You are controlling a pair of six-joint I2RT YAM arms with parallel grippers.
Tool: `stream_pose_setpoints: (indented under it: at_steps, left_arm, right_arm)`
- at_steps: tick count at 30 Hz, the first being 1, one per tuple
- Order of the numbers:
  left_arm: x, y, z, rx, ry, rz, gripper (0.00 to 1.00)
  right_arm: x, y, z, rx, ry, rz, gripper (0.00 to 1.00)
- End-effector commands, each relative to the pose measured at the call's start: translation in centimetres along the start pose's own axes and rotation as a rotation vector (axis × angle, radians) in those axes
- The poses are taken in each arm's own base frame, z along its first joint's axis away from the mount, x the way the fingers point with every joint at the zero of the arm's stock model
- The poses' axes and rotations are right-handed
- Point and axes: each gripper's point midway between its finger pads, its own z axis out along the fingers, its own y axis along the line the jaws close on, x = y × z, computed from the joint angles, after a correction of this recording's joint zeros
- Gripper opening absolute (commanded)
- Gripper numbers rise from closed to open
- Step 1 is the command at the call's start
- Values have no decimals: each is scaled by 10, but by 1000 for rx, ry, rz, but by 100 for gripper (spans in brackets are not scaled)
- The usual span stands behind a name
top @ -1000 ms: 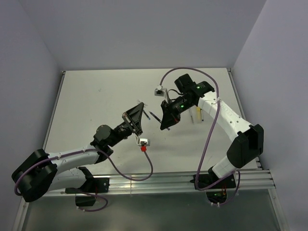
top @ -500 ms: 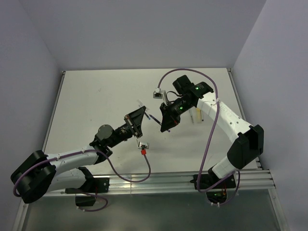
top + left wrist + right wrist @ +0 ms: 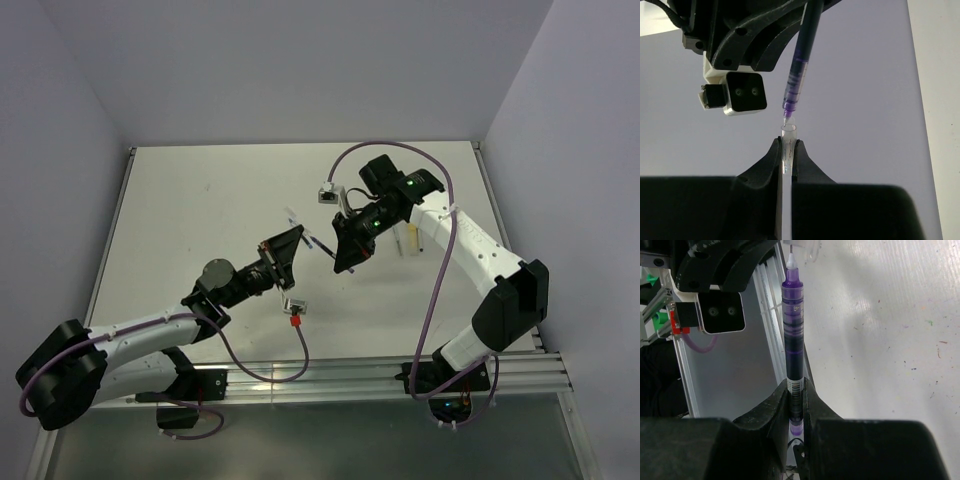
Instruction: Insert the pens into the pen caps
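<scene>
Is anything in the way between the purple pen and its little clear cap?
Nothing visible. The purple pen, in the right pincer, has its tip right at the open mouth of the clear cap held by the left pincer.

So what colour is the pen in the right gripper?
Purple, with darker bands and a whitish tip; the pen shows best in the right wrist view.

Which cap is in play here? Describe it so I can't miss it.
Find the left gripper, over the middle of the table. Pinched in its jaws is the clear pen cap, a stubby see-through tube, its open mouth at the tip of the purple pen. The pen is long and dark; the cap is short and colourless.
</scene>
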Motion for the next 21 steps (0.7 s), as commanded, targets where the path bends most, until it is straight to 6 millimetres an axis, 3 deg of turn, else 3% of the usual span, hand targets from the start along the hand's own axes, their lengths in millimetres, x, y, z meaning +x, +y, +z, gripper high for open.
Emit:
stream_pose_setpoints:
  at_steps: [1, 16, 21]
  left_arm:
    - [-8, 9, 0, -16, -42, 14, 0]
    - [-17, 9, 6, -1, -62, 2, 0]
    - [-28, -4, 8, 48, -100, 44, 0]
  right_arm:
    - [-15, 10, -9, 3, -35, -53, 0]
    - [-13, 4, -2, -6, -15, -22, 0]
    - [-25, 7, -5, -16, -37, -21, 0]
